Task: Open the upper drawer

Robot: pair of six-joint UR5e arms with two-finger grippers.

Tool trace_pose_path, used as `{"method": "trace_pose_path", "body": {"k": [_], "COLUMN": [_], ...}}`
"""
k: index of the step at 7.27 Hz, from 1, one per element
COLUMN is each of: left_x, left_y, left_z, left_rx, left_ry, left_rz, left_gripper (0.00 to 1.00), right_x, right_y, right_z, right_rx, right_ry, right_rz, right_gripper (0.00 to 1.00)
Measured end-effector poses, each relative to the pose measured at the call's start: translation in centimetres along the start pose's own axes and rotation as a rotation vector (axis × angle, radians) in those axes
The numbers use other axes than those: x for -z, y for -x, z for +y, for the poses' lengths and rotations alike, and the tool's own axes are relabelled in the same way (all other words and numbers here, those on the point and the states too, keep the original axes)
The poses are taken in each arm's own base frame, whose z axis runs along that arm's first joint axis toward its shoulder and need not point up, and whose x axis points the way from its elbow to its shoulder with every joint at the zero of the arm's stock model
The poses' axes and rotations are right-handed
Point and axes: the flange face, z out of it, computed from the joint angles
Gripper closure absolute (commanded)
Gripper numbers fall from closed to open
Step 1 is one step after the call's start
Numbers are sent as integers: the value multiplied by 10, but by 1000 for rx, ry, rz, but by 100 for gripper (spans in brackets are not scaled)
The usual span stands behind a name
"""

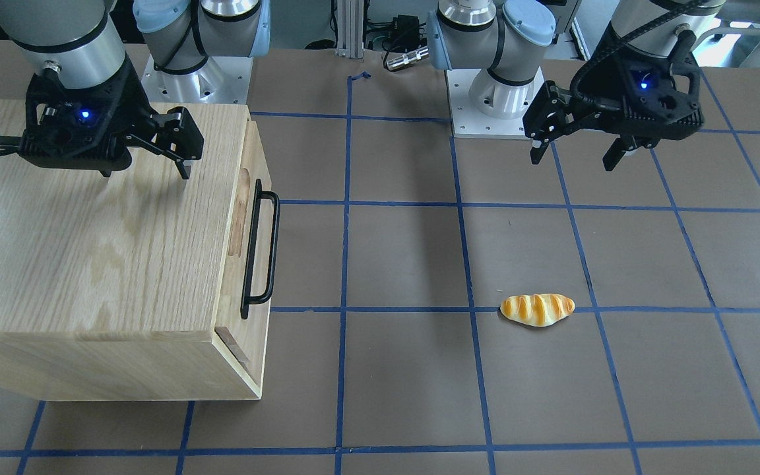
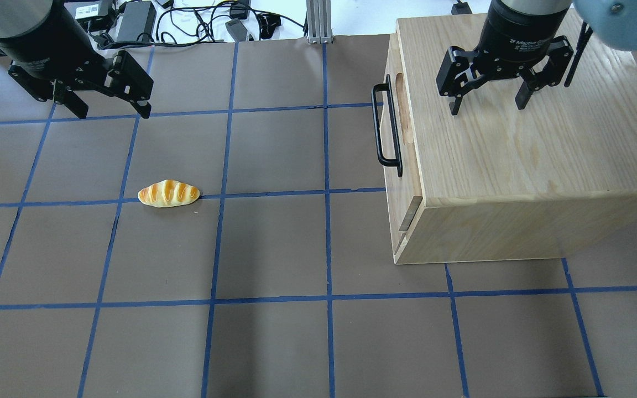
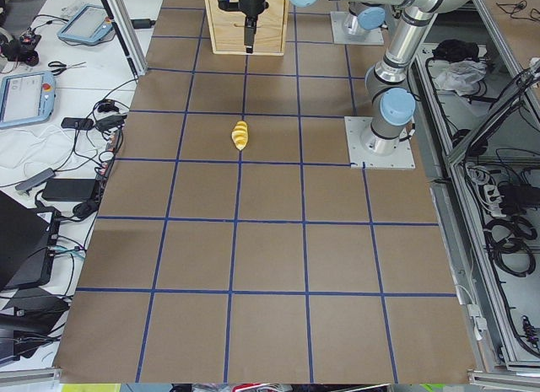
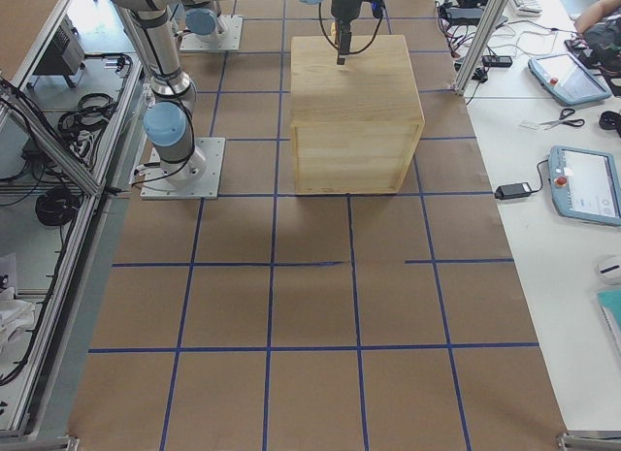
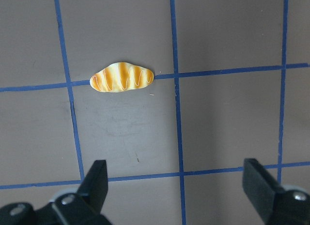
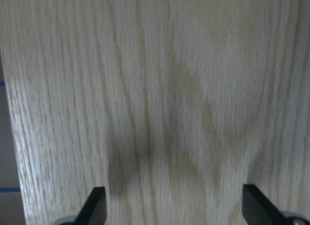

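The upper drawer (image 2: 407, 138) is in the light wood cabinet (image 2: 517, 143) on my right side, and its front looks pushed in. Its black bar handle (image 2: 385, 127) and oblong slot (image 2: 401, 105) face the table's middle. They also show in the front-facing view, the handle (image 1: 261, 254) and the slot (image 1: 240, 211). My right gripper (image 2: 487, 105) is open and empty. It hovers over the cabinet top, behind the handle, and only wood grain lies under it in the right wrist view (image 6: 175, 208). My left gripper (image 2: 114, 113) is open and empty over the bare table, far from the cabinet.
A toy bread roll (image 2: 169, 193) lies on the brown table (image 2: 274, 249) with blue tape lines, in front of the left gripper. It also shows in the left wrist view (image 5: 122, 78). Cables and power bricks (image 2: 197, 16) lie beyond the far edge.
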Motion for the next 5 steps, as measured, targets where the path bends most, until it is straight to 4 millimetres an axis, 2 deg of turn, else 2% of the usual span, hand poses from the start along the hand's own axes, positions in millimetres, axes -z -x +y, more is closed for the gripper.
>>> {"method": "trace_pose_path", "body": {"k": [5], "left_x": [-8], "left_y": [0], "left_z": [0], "left_rx": [5], "left_ry": [13], "left_rz": [5], "left_gripper": [0], "right_x": [0], "right_y": [0], "right_z": [0], "right_rx": [-1], "right_ry": [0], "right_rz": [0], "right_gripper": [0]}}
